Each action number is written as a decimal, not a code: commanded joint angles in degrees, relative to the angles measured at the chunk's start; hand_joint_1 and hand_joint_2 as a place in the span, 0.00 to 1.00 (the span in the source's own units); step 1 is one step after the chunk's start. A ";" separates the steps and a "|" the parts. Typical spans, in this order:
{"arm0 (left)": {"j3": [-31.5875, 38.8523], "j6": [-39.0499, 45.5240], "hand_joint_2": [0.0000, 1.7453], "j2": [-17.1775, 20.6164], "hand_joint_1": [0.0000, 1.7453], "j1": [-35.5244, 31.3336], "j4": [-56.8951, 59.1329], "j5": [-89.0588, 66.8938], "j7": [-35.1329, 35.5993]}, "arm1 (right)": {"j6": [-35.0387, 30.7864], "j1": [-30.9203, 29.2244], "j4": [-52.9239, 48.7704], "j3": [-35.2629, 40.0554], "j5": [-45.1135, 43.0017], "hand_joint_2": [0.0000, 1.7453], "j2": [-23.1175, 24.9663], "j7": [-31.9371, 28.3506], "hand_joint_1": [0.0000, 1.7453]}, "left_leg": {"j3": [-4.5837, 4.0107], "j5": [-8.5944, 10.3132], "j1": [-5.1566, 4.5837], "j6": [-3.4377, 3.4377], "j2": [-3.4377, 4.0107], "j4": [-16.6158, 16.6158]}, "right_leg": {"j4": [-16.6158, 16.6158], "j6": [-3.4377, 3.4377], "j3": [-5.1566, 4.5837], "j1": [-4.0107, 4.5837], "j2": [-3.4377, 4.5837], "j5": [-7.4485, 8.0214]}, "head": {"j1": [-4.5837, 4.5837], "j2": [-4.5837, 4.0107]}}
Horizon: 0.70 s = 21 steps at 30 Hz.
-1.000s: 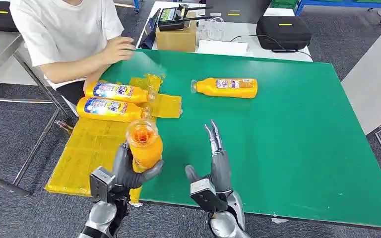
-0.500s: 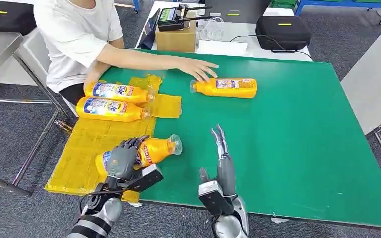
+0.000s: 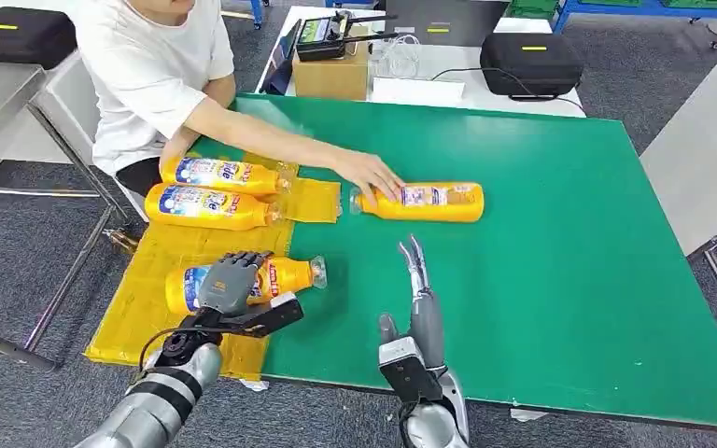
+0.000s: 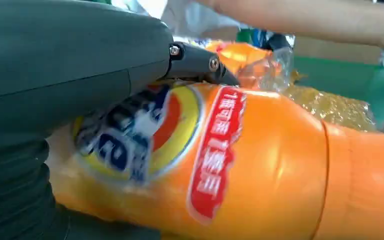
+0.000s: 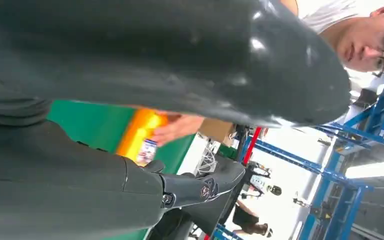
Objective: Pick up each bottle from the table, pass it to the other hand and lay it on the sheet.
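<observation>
An orange bottle [image 3: 289,276] [image 4: 260,165] lies on its side on the yellow sheet [image 3: 149,308], cap end toward the green table. My left hand [image 3: 229,285] [image 4: 70,65] rests open on top of it, letting go. Two more orange bottles [image 3: 219,174] [image 3: 207,206] lie side by side farther back on the sheet. A further bottle [image 3: 434,202] [image 5: 140,132] lies on the green table [image 3: 560,280], with a person's hand [image 3: 372,175] [image 5: 177,127] on its neck. My right hand [image 3: 420,303] [image 5: 130,60] stands open near the table's front edge, fingers straight, holding nothing.
The person in a white shirt [image 3: 149,65] sits at the far left, arm reaching across the table. A cardboard box [image 3: 331,70], a tablet and a black case [image 3: 532,61] stand behind the table. A grey table edge [image 3: 700,159] lies to the right.
My left hand has brought the bottle from upright down flat onto the sheet. The person reached in and pulled the far bottle closer to me. My right hand has barely moved.
</observation>
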 commanded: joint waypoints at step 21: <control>10.35 -8.92 1.00 -11.21 0.00 12.55 -29.64 47.95 -8.14 | -2.09 -0.78 6.83 -1.48 3.45 1.00 -2.53 0.63 0.00 | 0.27 0.04 -0.02 0.19 0.02 -0.10 | -0.16 -0.19 0.29 0.03 0.03 0.04 | -0.07 0.00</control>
